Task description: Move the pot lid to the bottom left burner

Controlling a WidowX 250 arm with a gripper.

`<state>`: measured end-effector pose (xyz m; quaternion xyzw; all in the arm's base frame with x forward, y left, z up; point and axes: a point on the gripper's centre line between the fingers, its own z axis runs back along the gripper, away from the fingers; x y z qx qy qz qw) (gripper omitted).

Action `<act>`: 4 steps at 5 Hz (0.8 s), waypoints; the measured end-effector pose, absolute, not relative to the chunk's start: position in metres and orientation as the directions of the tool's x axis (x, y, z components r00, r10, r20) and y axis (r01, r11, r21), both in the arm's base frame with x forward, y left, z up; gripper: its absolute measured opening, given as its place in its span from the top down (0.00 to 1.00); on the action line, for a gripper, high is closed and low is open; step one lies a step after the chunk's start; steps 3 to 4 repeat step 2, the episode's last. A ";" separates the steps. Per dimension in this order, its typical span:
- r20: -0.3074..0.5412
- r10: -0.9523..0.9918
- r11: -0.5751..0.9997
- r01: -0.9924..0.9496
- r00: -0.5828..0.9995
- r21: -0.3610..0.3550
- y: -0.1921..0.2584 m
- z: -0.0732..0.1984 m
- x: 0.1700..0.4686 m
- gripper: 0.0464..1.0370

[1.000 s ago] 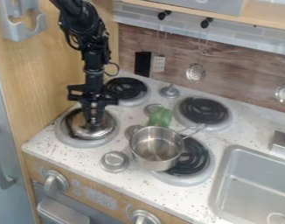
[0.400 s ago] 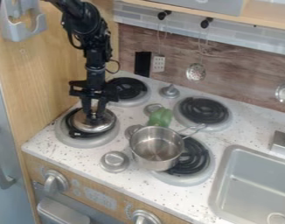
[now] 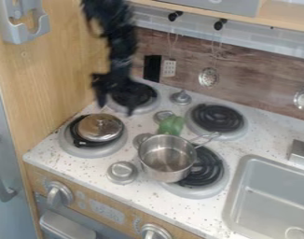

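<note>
We see the arm cut off by the top edge and its outline hard to make out, while the gripper hides part of the top left burner, and the metal pot covers some of the bottom right burner. The arm hangs down with its gripper spread wide and holding nothing, above and behind the silver pot lid, which lies knob up, off-centre on the bottom left burner. Compared with the earlier frames, we find the gripper lifted away from the lid, up and to the image's right.
</note>
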<state>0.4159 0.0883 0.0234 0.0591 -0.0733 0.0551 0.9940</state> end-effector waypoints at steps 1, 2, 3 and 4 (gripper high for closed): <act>0.214 -0.015 0.997 -0.001 0.977 0.074 0.068 0.044 0.411 0.03; 0.246 -0.081 0.997 0.076 0.966 0.033 0.055 0.050 0.414 0.04; 0.246 -0.081 0.997 0.076 0.966 0.033 0.055 0.050 0.414 0.04; 0.246 -0.081 0.997 0.076 0.966 0.033 0.055 0.050 0.414 0.04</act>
